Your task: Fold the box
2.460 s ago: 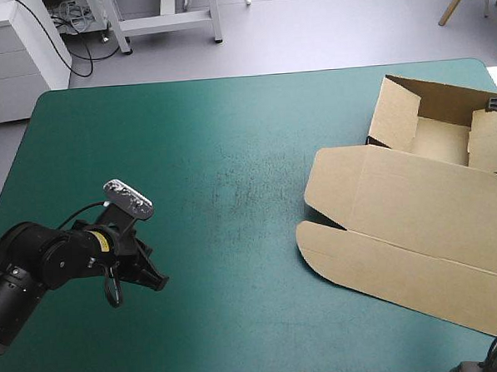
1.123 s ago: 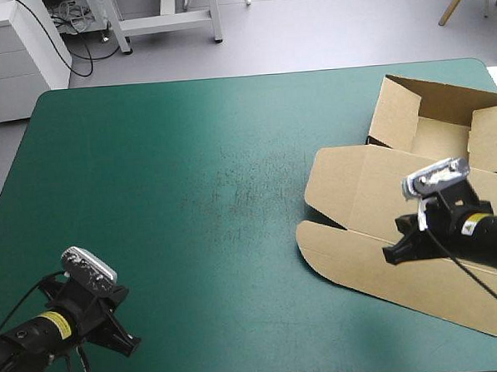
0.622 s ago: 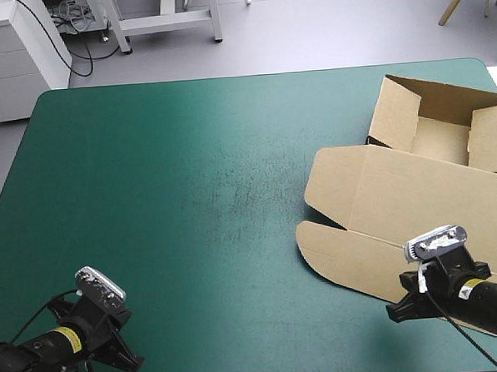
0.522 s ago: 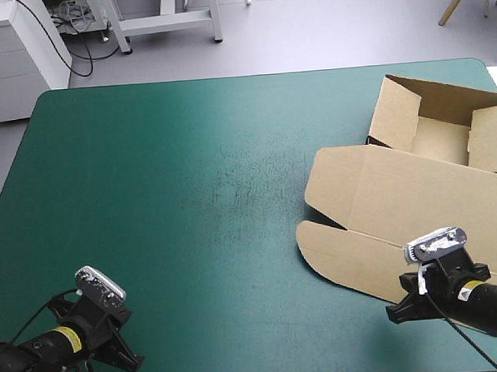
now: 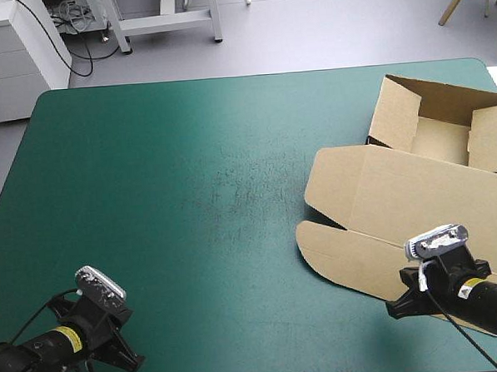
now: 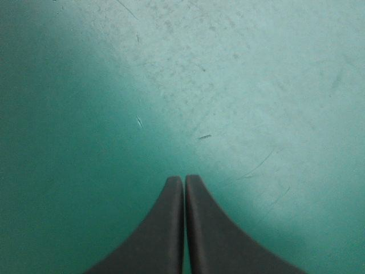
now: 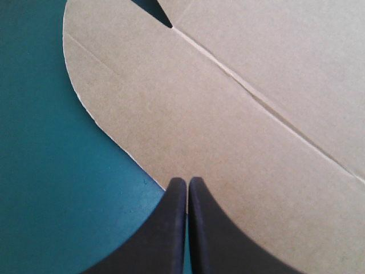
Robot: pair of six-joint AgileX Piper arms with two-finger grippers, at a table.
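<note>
Left gripper (image 6: 184, 178): black fingers (image 6: 162, 228) pressed together in one pointed arch, nothing between them. Bare teal-green cover (image 6: 239, 80) ahead of and beside the tips, lightly scratched. In the high view this arm sits low at the table's near-left corner, well apart from the box.

Right gripper (image 7: 186, 180): fingers together too, tips meeting, no board seen between them. Tips sit right at the curved near edge of the box's rounded flap (image 7: 171, 114); brown board ahead and to one side, cover to the other. A crease (image 7: 256, 97) runs slantwise across the board ahead of the gripper, parting the flap from the lid (image 7: 285, 40). At the crease's end a small dark notch opens to the cover.

Box (image 5: 416, 194): right side of the table, lying open. Lid flat on the cover, rounded flap toward the table's near edge. Tray (image 5: 437, 134) beyond the lid near the far-right corner, walls raised, inside open to view. Right arm comes in over the flap's near-right part.

Middle and left of the table (image 5: 189, 172): cover only
</note>
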